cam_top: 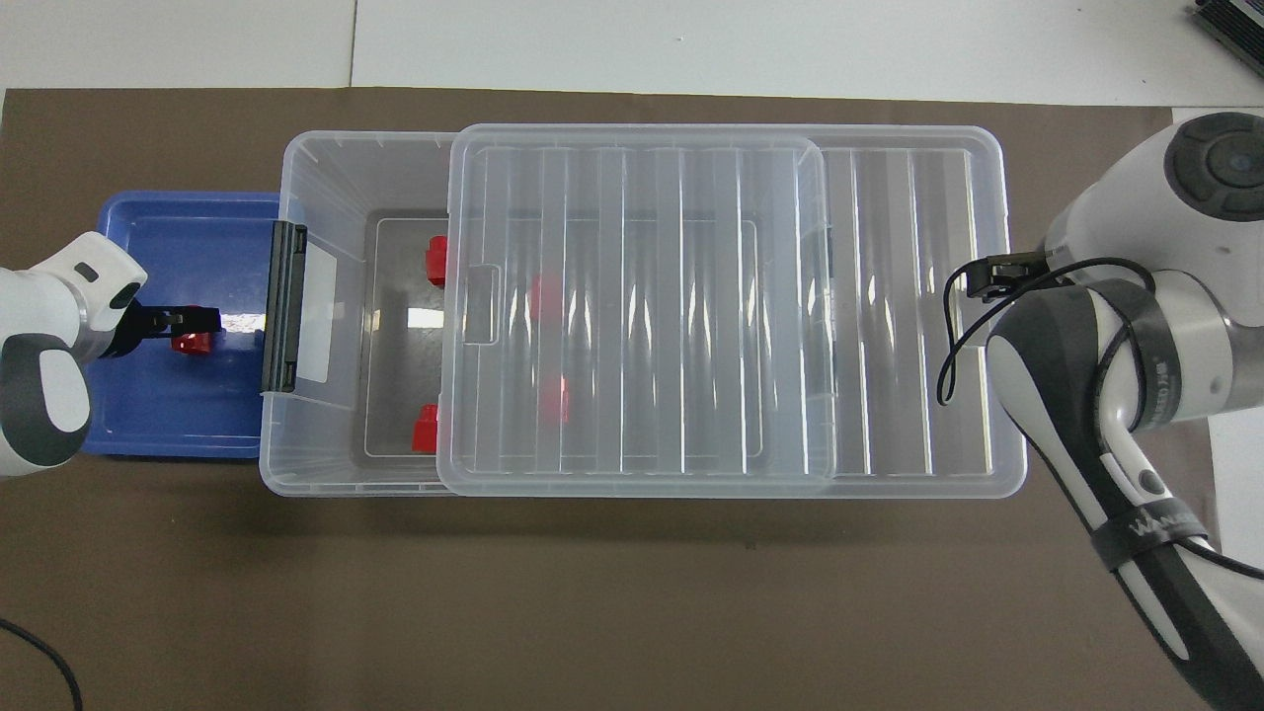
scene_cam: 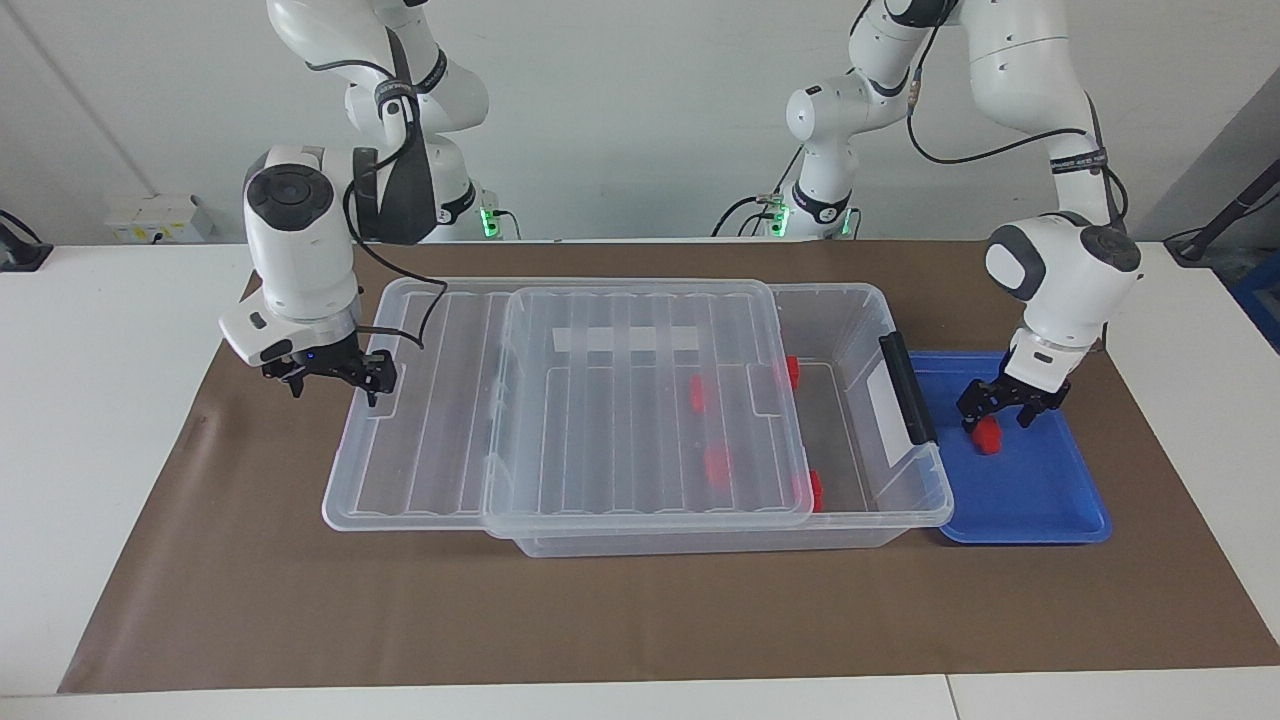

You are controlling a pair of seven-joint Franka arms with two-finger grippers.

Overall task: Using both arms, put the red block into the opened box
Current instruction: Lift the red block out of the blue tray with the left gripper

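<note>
The red block (scene_cam: pixel 988 436) (cam_top: pixel 189 344) lies in the blue tray (scene_cam: pixel 1040 500) (cam_top: pixel 158 415). My left gripper (scene_cam: pixel 995 420) (cam_top: pixel 202 321) is low over it, open, a finger on either side of the block. The clear box (scene_cam: pixel 860 300) (cam_top: pixel 326 188) has its ribbed lid (scene_cam: pixel 600 400) (cam_top: pixel 632 306) slid partway off toward the right arm's end, so the handle end is uncovered. My right gripper (scene_cam: pixel 333 388) is open at the lid's end rim, one finger against it. In the overhead view the right arm hides most of that gripper.
Several more red pieces lie in the box, two uncovered (scene_cam: pixel 793 372) (scene_cam: pixel 815 490) and two under the lid (scene_cam: pixel 697 393). A black handle bar (scene_cam: pixel 907 388) sits on the box end beside the tray. A brown mat (scene_cam: pixel 640 610) covers the table.
</note>
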